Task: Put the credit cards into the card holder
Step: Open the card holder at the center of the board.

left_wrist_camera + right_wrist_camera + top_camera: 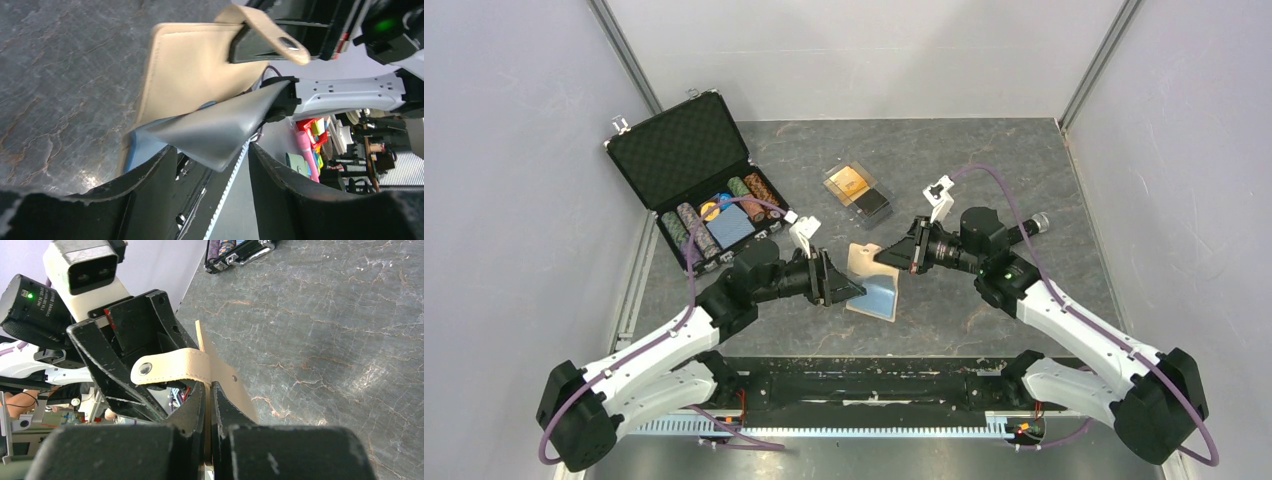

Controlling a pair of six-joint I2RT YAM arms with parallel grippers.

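**Card holder held up at mid-desk, silvery pocket flap standing out**

We see the card holder (876, 282) at the middle of the desk (984, 160), open, its light blue pockets facing left. The right gripper (209, 390) has its fingers clamped on the tan flap just below the snap tab. The left gripper (212, 149) faces it from the left. Its fingers stand apart on either side of the holder's silvery pocket flap, which is joined to the blue lining. We cannot tell whether they press on the flap. The orange-gold card (845, 180) lies in a clear box (828, 176) further back, well apart from both grippers.
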